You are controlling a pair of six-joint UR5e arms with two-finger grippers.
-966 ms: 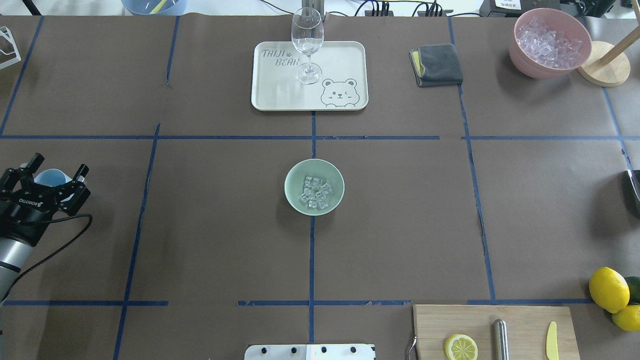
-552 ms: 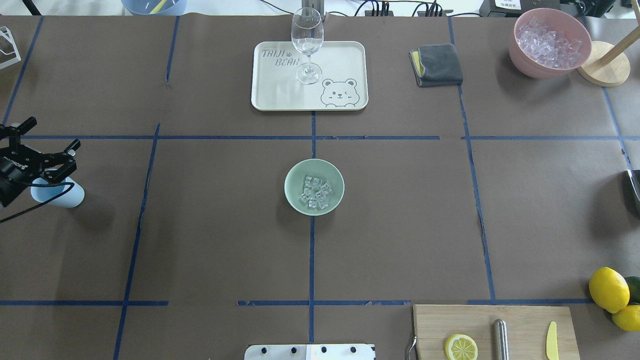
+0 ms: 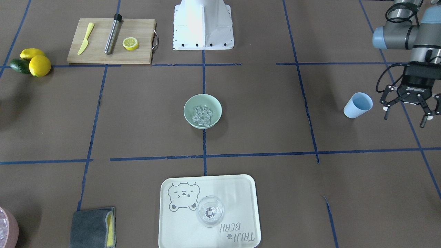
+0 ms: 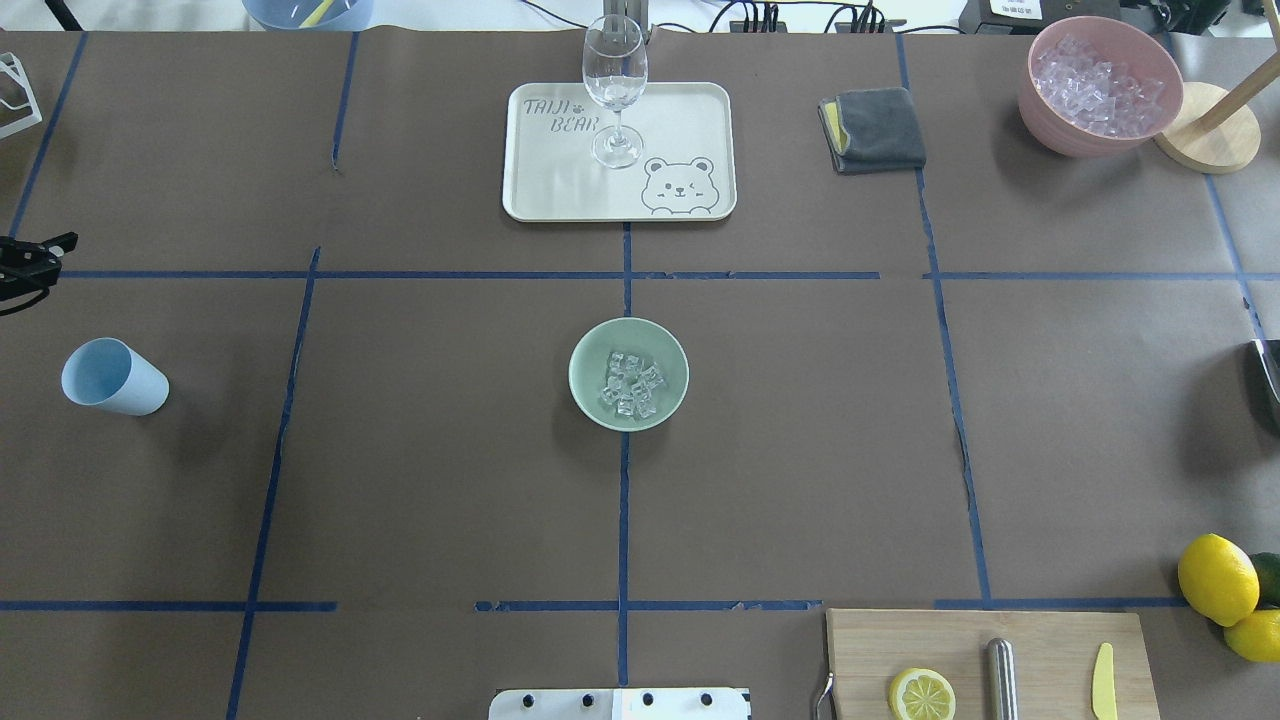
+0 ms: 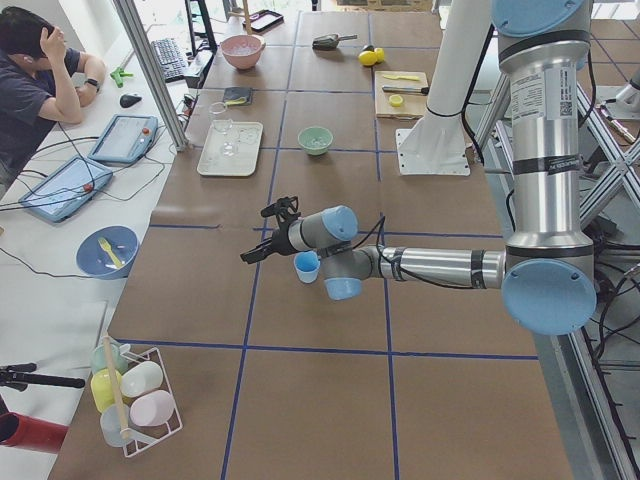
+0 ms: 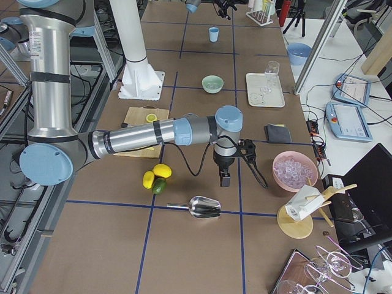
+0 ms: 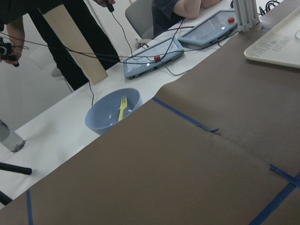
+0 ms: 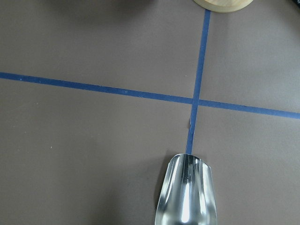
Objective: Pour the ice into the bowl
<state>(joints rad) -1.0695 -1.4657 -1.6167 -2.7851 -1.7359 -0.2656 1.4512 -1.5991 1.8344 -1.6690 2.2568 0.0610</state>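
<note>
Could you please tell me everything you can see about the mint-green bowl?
The bowl is round, pale mint green, with a smooth matte plastic look and no pattern. It stands upright on the brown table cover, at the table's middle, over a blue tape line. A heap of clear ice lies inside. Nothing else touches it.

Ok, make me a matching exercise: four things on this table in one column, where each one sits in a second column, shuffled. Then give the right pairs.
Things
1. ice
2. wine glass
3. light blue cup
4. lemon half

Places
A. on the wooden cutting board
B. straight on the brown table paper, in or on nothing else
C. in the mint-green bowl
D. on the bear tray

Pairs: 1-C, 2-D, 3-B, 4-A
</note>
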